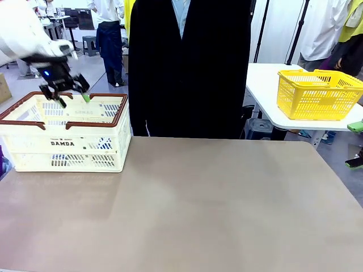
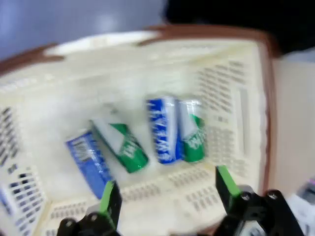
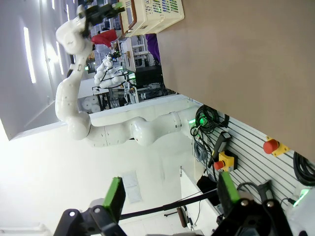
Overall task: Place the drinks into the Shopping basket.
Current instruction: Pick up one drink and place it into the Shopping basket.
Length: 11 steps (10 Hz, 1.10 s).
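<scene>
Four slim drink cans [image 2: 170, 129], light, smooth-sided and best gripped across the middle, lie on the floor of the cream shopping basket [image 1: 68, 141] as the left gripper [image 1: 71, 97] hangs empty above it, jaws apart; the right gripper [image 3: 170, 194] too stands open.

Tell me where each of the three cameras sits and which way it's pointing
Front view: sits between the arms, looks across the table at the person; left gripper open above the Shopping basket.
Left wrist view: looks down past its open gripper into the basket at blue and green cans lying on its floor.
Right wrist view: rolled sideways, off the table's edge, its gripper open.
Shared: the basket and the left arm show in the front and right wrist views.
</scene>
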Each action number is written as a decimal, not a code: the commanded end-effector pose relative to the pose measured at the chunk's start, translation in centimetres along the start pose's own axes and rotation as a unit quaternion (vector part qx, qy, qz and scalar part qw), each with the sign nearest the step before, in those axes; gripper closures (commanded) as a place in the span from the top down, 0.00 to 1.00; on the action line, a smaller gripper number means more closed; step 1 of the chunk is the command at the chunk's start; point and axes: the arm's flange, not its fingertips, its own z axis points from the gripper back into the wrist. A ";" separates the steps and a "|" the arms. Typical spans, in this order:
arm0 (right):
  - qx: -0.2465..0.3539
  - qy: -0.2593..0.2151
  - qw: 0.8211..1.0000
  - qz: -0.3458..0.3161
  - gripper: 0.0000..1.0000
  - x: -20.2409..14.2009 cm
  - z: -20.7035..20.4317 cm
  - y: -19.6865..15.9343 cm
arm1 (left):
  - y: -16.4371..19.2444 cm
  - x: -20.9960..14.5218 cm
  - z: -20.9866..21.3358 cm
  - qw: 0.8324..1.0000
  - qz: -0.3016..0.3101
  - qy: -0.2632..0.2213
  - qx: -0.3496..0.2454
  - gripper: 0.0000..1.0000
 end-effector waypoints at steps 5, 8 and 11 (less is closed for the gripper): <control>0.008 0.000 1.000 -0.005 1.00 0.0 0.0 0.6 | 11.3 -12.1 6.2 0.867 -0.089 0.018 -0.491 1.00; 0.008 0.000 1.000 -0.005 1.00 0.0 0.0 0.6 | 18.6 -17.3 4.4 0.800 -0.065 -0.038 -0.595 1.00; 0.008 0.000 1.000 -0.005 1.00 0.0 0.0 0.6 | 18.1 -18.7 4.6 0.812 -0.078 -0.042 -0.578 1.00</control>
